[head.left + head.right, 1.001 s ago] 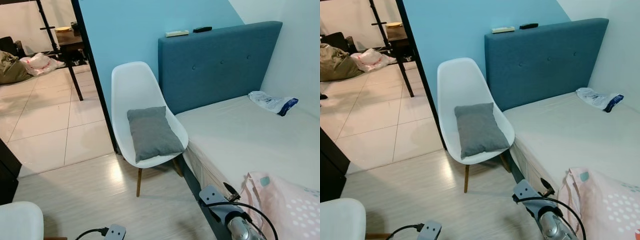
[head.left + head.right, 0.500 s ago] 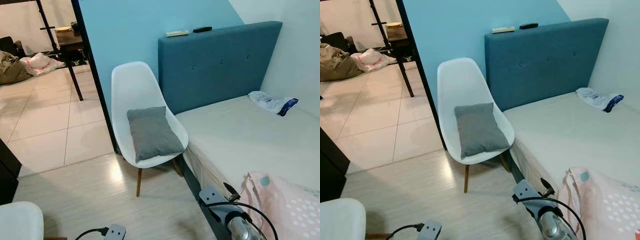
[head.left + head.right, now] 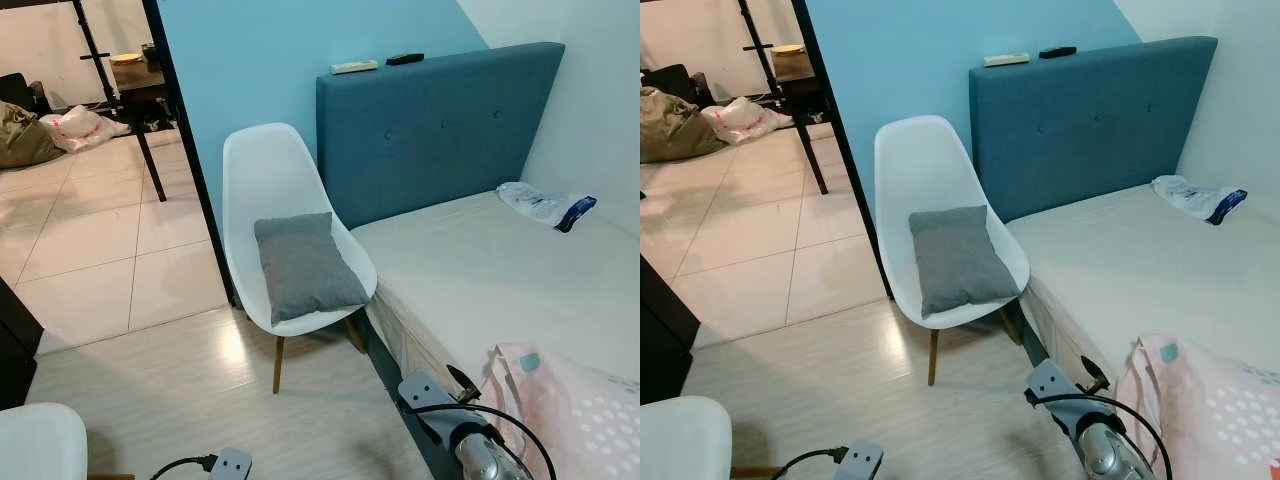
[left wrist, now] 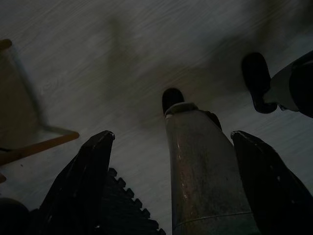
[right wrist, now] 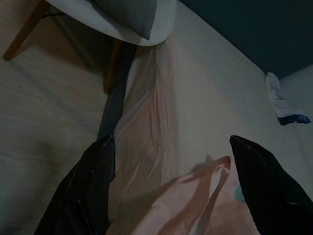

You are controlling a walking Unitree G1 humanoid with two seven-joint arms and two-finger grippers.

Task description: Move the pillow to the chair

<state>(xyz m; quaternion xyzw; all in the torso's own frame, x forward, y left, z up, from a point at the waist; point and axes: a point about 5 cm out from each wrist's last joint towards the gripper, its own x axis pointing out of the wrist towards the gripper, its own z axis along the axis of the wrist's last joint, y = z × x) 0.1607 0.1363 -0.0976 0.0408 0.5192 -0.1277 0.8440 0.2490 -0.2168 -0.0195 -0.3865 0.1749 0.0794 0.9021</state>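
Gray pillow (image 3: pixel 303 265) already on the chair (image 3: pixel 270 175) seat, leaning toward its back edge, well ahead of right gripper (image 5: pixel 176 186); both grippers spread wide, empty, left gripper (image 4: pixel 171 186) floorward.

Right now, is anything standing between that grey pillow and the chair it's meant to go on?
Nothing visible does. The grey pillow already lies on the seat of the white chair, leaning against its back, beside the bed. Both pincers hang open, low and apart from it.

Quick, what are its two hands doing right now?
Left gripper: open, holding nothing.
Right gripper: open, holding nothing, over the bed.
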